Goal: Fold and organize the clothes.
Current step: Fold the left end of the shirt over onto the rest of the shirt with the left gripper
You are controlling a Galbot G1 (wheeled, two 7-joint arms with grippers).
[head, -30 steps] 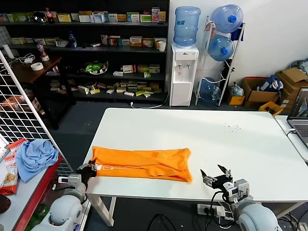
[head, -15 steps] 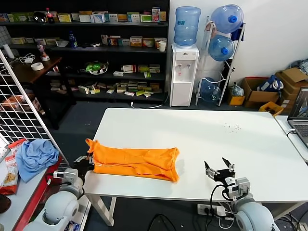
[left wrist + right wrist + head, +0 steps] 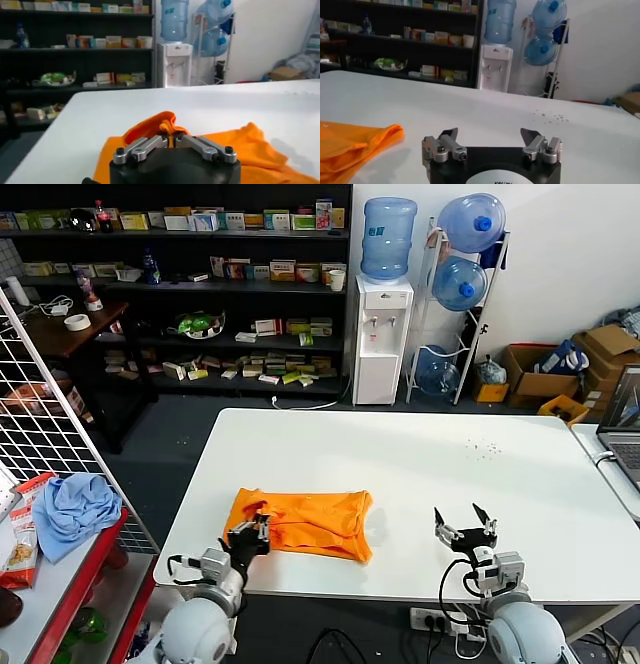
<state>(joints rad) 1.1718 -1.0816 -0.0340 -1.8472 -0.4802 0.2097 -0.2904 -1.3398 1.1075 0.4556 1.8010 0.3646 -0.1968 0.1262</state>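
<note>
Mid-fold on the white tabletop [image 3: 420,454], the left gripper [image 3: 252,533] pinches the bright orange cotton T-shirt's [image 3: 310,524] end, which next wants laying flat over the rest, while the right gripper [image 3: 465,526] waits open nearby.

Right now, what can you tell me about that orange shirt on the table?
The orange T-shirt is soft cotton-looking cloth, folded into a rumpled band lying flat near the front edge of the white table. Its left end is bunched and lifted slightly where the left gripper has its fingers shut on it. The right gripper stands open, apart from it.
</note>
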